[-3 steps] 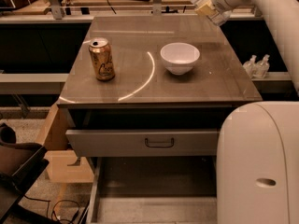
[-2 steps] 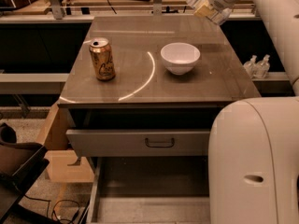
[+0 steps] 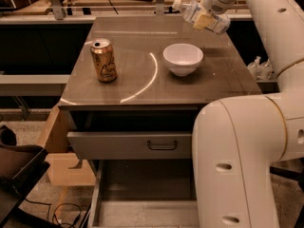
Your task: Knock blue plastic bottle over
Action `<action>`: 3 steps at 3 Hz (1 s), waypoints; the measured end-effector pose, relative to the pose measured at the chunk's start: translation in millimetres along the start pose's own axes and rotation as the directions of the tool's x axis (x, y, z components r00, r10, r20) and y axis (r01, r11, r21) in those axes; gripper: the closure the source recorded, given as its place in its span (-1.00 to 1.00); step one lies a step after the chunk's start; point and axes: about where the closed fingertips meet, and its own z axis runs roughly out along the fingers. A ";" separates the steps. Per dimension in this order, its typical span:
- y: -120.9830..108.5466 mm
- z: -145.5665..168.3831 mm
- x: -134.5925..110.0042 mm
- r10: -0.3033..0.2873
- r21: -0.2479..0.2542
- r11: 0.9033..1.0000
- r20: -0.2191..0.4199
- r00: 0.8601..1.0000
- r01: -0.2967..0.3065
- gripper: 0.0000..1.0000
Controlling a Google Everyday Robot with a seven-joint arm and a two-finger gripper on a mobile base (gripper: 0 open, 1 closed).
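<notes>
Nearest: robot arm (image 3: pixel 237 165), white, filling the lower right, well in front of the bowl (image 3: pixel 183 58).
Drawer (image 3: pixel 133 145) pulled open under the table (image 3: pixel 142 87), in front of and below the bowl. Not part of this job.
Gold can (image 3: pixel 103 61) left of the bowl, upright, well apart from it.
Bowl upright, right of centre; looks empty.
Two tiny bottles (image 3: pixel 259 69) off the table, right of the bowl and lower down. Not the target.
Behind the bowl, at the far right edge: water bottle (image 3: pixel 191 12) tipped hard over, white cap pointing left and slightly up, base to the right.
Gripper (image 3: pixel 205 20) right against the bottle's middle, reaching in from behind and right of the bowl. Clamped on it. Bottle hanging above the table.

Judgement:
- Tilt probably comes from gripper contact at mid-body; nothing else seen propping the bottle.
- Reaching in from behind the bowl keeps the arm clear of bowl and can.
- Task does not look done: bottle still in the gripper.
- What is left is getting the bottle over to the bowl.
- Risks: rolling off the far or right edge if let go, or the cap end swinging forward into the bowl.
</notes>
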 end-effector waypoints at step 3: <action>51.3 21.6 1.2 -0.092 -0.207 0.976 -0.085 0.992 0.073 1.00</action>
